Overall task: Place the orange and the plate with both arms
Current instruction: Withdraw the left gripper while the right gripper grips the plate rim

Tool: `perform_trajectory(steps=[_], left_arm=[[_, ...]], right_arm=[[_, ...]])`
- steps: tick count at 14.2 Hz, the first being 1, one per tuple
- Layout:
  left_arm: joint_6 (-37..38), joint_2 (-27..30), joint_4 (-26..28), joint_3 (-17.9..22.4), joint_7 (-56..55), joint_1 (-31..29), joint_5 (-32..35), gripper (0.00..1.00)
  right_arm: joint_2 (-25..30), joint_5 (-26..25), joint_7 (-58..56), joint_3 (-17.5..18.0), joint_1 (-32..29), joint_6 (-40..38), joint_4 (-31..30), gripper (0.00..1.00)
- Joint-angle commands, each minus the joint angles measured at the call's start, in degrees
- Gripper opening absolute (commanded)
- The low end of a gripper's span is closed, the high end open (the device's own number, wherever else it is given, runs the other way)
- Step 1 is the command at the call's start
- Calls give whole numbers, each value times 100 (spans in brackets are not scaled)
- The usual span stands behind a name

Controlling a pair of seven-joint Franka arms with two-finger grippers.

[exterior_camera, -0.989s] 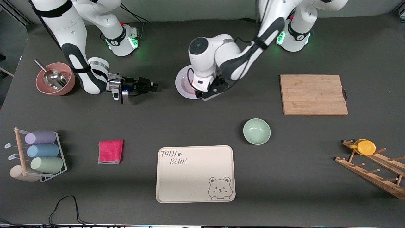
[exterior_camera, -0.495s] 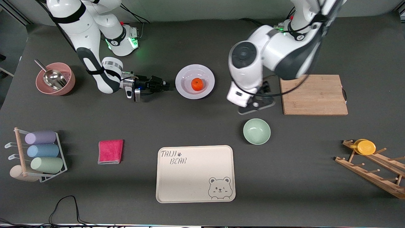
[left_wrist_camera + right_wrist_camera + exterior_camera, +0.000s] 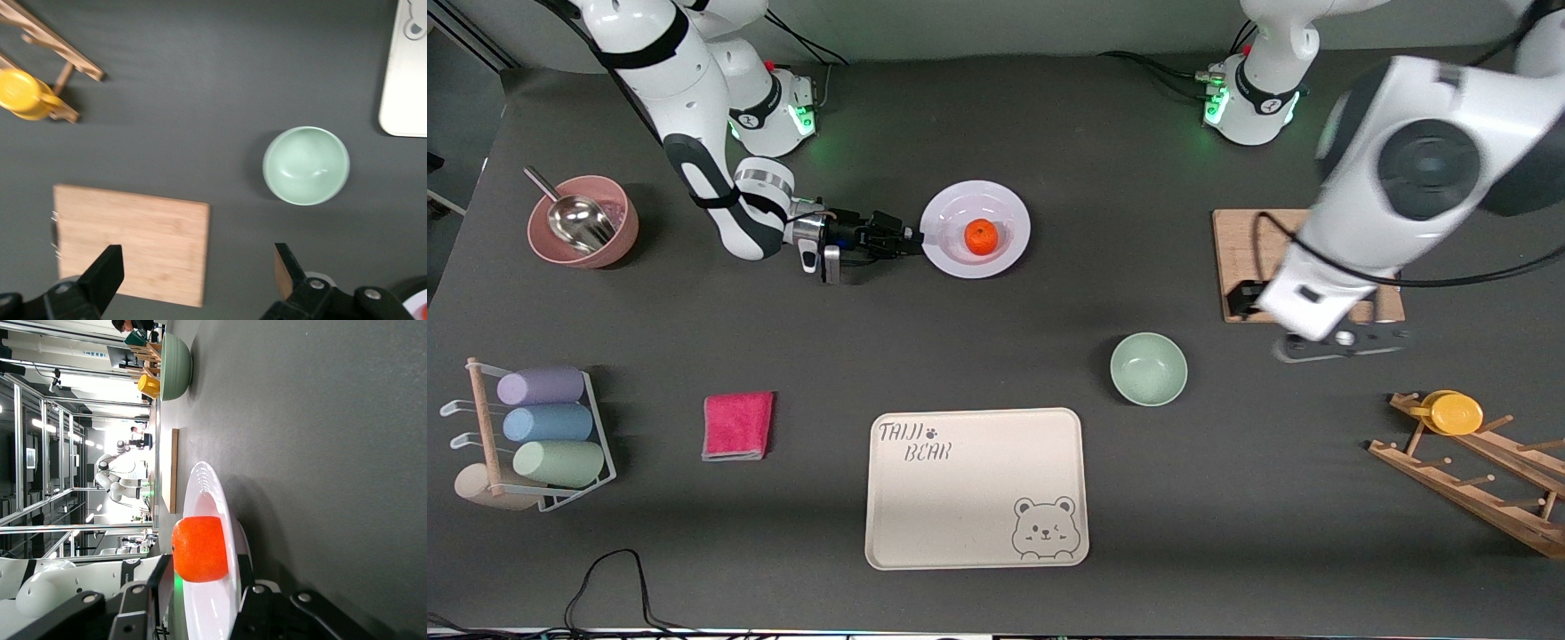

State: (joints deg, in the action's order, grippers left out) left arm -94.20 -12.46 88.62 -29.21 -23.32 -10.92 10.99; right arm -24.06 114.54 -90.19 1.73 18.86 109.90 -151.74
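Right hand [image 3: 911, 238] low at the plate [image 3: 1009, 249] rim, on the edge toward the right arm's end of the counter [image 3: 1049, 356]. In the right wrist view its fingers sit one over and one under the rim, partly closed, astride the plate edge; looks like no grip yet, judged from how the rim runs between them. Hand points flat along the counter toward the plate centre, so the plate lies straight ahead of it.

Orange [image 3: 982, 236] sits in the plate's well, about centred, upright, free of the fingers.

Right arm is clearly the nearer one to plate and orange.

Left hand [image 3: 1334, 342] is well apart, up over the counter by the near edge of the wooden cutting board [image 3: 1254, 240], fingers spread wide, holding nothing; left wrist view shows board and pale-green bowl [image 3: 1148, 369] below it.

Cream bear tray [image 3: 975, 487] lies nearer the front camera than the plate, bare. Likely next: grip the rim, then carry the plate level so the orange stays put.
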Motion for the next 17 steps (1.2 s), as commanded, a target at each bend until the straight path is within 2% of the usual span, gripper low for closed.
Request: perform_trajectory(steps=[1,4,8,9,12,14,15,17], left_arm=[[33,278,41,-76,896,-725,-394,100],[207,586,85,-40,1365,-1183,-467,100],[1051,1139,76,12,1705,-1816,-475,100],[1148,1218,67,65,2108,-1869,-475,100],[1176,1193,128,127,2279,-1870,-528,99],[957,1184,339,127,2323,-1861,-913,99],[895,1167,348,109,2323,-1800,-950,98],[667,1166,444,65,2349,-1730,-932,99]], right_arm=[[-169,173,-358,11,47,40,92,46],[-239,182,-447,11,47,40,92,46],[-283,191,-482,20,205,40,92,46],[-292,208,-482,29,214,31,92,46],[-336,217,-491,38,214,31,92,46],[-345,217,-491,73,215,40,92,44],[-345,217,-491,73,214,40,92,40],[-345,217,-517,90,214,31,92,24]])
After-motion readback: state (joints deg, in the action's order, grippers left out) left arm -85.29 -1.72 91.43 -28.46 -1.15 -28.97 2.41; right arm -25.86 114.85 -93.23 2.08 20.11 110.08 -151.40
